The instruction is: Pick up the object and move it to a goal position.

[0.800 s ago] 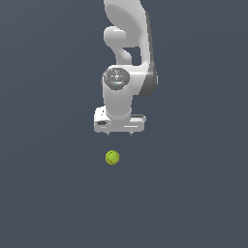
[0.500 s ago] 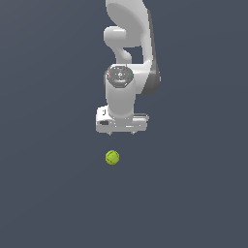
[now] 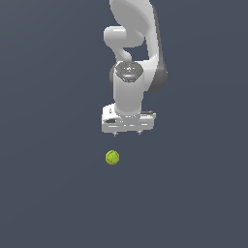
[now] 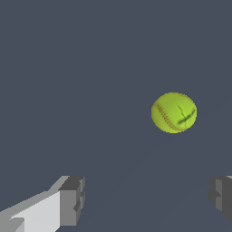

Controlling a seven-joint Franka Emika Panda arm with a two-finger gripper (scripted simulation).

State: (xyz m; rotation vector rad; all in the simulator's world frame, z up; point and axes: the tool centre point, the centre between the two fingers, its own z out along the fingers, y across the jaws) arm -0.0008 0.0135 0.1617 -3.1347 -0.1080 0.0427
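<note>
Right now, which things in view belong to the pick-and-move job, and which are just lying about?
Belongs to the job:
- yellow-green ball, resting on the grey floor, not held
- gripper, open, above the ball and apart from it

Just lying about:
- nothing else shows in either view; no goal marker is visible

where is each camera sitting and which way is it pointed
Exterior view: off the arm, facing the white arm and gripper head-on, with the yellow-green ball on the dark floor nearer the camera.
Wrist view: on the wrist, looking past the gripper toward the floor; both fingertips show, the jaws standing wide apart.
Shared: the ball and the gripper, which holds nothing.
</note>
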